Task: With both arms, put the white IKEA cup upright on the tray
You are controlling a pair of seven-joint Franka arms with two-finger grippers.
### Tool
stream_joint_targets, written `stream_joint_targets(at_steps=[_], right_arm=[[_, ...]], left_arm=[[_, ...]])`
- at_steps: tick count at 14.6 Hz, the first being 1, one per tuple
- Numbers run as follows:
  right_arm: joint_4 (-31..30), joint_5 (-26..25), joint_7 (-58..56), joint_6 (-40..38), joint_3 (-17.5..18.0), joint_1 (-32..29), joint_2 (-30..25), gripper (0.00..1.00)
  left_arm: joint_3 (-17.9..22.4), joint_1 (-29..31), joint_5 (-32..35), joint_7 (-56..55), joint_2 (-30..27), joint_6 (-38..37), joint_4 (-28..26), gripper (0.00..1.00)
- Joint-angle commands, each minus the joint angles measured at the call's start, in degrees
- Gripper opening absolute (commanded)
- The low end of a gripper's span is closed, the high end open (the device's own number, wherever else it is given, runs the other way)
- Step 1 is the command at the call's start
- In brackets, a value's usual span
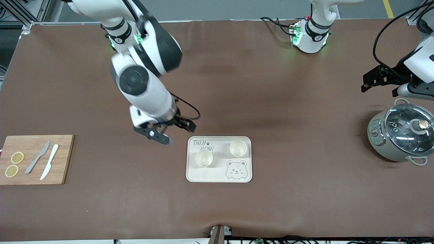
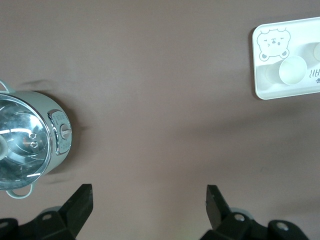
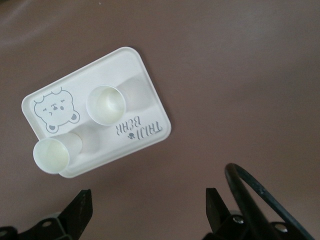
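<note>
Two white cups [image 1: 204,158] [image 1: 238,148] stand upright on the tray [image 1: 219,177], mouths up, apart from each other; the one nearer the front camera sits toward the right arm's end, just below the grey lettering, and the other sits above the bear face drawing. The tray lies flat on the brown surface [image 1: 271,101], about midway between the two ends. From its base, the right arm bends down and forward, its wrist tilted, and the right tool [image 1: 168,131] hangs over bare surface just beside the tray's corner toward the right arm's end, its fingers [image 3: 80,212] spread wide apart and empty. At the other end, the left arm waits raised, with the left tool [image 1: 368,82] over the surface near a lidded grey pot [image 1: 400,135], fingers [image 2: 82,202] also wide apart with nothing between them. A wooden cutting board [image 1: 62,159] carrying two knives [image 1: 37,157] [image 1: 49,161] and lemon slices [image 1: 17,157] lies at the right arm's end.
</note>
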Motion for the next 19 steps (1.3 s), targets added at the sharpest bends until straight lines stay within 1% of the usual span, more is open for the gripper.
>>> stream_joint_targets(at_steps=[1, 2, 4, 6, 11, 14, 16, 17, 19], right_arm=[[-2.4, 0.2, -4.8, -7.2, 0.4, -3.6, -7.5, 1.0], [-2.4, 0.2, -5.9, -9.7, 0.4, -4.9, -9.6, 1.0], [-2.4, 0.3, -11.8, -14.5, 0.4, -8.6, -13.0, 1.0], [-2.4, 0.8, -16.7, -18.6, 0.4, -12.4, -15.3, 1.0], [-2.6, 1.3, -31.3, -22.8, 0.3, -22.8, -18.7, 1.0], [-3.1, 0.2, -41.6, -22.9, 0.2, -28.5, -18.8, 1.0], [-4.6, -2.1, -47.1, -21.0, 0.2, -31.5, -18.6, 1.0], [-6.0, -3.4, -48.3, -19.1, 0.2, -31.7, -18.7, 1.0], [-7.5, -8.2, -48.5, -16.6, 0.6, -30.9, -18.8, 1.0]], left_arm=[[-0.1, 0.2, 0.7, -0.2, 0.5, -0.5, 1.2, 1.0], [-0.1, 0.2, 0.7, -0.2, 0.5, -0.6, 1.2, 1.0], [-0.1, 0.1, 0.7, -0.3, 0.5, -0.6, 1.1, 1.0], [-0.1, 0.2, 0.7, -0.2, 0.5, -0.6, 1.1, 1.0], [-0.1, 0.6, 0.8, -0.2, 0.6, -0.4, 1.2, 1.0], [-0.1, 0.6, 0.7, -0.2, 0.6, -0.4, 1.2, 1.0], [-0.1, 0.6, 0.7, -0.2, 0.6, -0.4, 1.1, 1.0], [-0.1, 0.6, 0.8, -0.1, 0.6, -0.4, 1.0, 1.0], [-0.1, 0.6, 1.3, 0.7, 0.6, -0.3, 1.1, 1.0]])
